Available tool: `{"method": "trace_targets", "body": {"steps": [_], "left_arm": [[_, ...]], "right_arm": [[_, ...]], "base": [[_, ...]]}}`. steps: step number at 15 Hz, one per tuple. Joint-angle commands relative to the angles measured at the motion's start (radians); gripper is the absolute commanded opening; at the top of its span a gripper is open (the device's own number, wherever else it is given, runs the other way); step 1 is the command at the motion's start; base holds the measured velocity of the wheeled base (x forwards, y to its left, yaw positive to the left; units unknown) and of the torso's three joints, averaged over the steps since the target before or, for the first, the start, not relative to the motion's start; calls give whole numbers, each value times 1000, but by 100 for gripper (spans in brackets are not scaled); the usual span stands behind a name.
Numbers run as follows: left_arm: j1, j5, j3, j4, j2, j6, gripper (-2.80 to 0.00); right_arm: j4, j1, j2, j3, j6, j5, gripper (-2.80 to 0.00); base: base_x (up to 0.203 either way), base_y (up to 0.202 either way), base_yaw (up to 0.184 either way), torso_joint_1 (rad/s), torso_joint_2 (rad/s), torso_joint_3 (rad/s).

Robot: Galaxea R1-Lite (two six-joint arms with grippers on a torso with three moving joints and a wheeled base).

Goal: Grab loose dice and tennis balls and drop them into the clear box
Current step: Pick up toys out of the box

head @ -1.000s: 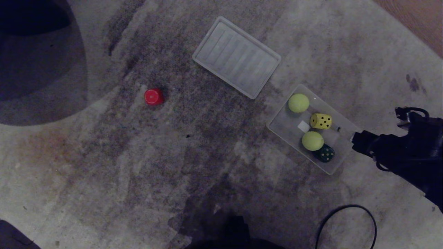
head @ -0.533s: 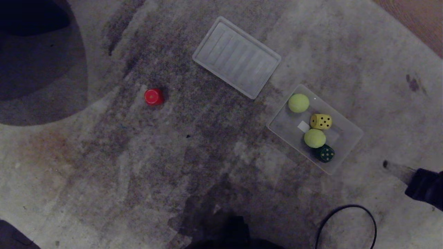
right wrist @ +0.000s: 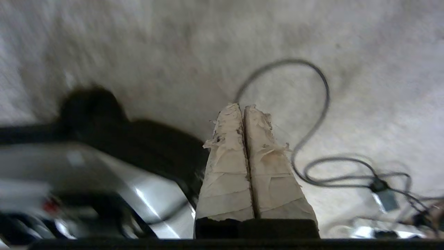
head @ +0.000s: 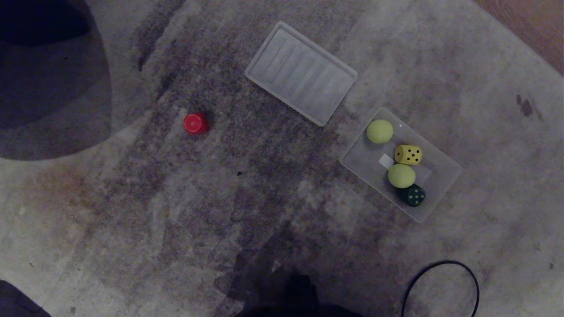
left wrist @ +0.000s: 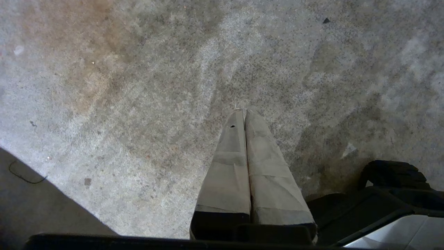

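Red die (head: 195, 123) lay loose on the carpet (head: 132, 211), well apart from the clear box (head: 449, 169) and left of the flat ribbed lid (head: 301, 72); judged the next pick. No beige die was seen anywhere. To do it well: approach from straight above, spread the fingers wider than the die, close across two flat faces rather than rounded corners, lift clear of the carpet pile before carrying. Release low over the bare strip along the box's near-left wall so the die would not bounce off a ball.

Clear box sat toward the carpet's right side and held four things: one tennis ball (head: 380, 131) at its far end, yellow die (head: 408, 154) beside it, second tennis ball (head: 401, 175) touching the dark green die (head: 413, 195) at the near end.

Both arms were outside the head view. Right gripper (right wrist: 243, 108) was pressed together, empty, over bare carpet near a black cable (right wrist: 312, 139). Left gripper (left wrist: 244, 113) was pressed together too, parked over carpet.
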Motion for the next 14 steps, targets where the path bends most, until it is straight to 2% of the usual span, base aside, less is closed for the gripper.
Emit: {"method": "trace_targets", "body": {"steps": [1, 2, 10, 14], "left_arm": [[0, 1, 2, 0, 1, -1, -280], [0, 1, 2, 0, 0, -1, -280], [0, -4, 2, 1, 1, 7, -280], [0, 2, 2, 0, 1, -15, -280]], "right_arm": [[112, -9, -231, 21, -4, -6, -280], [98, -10, -230, 31, 18, -18, -280], [97, -10, -229, 34, 2, -20, -280], [97, -10, -229, 34, 2, -20, -280]], "base": [[0, 0, 0, 0, 0, 0], [0, 0, 0, 0, 0, 0], [0, 0, 0, 0, 0, 0], [0, 0, 0, 0, 0, 0]]}}
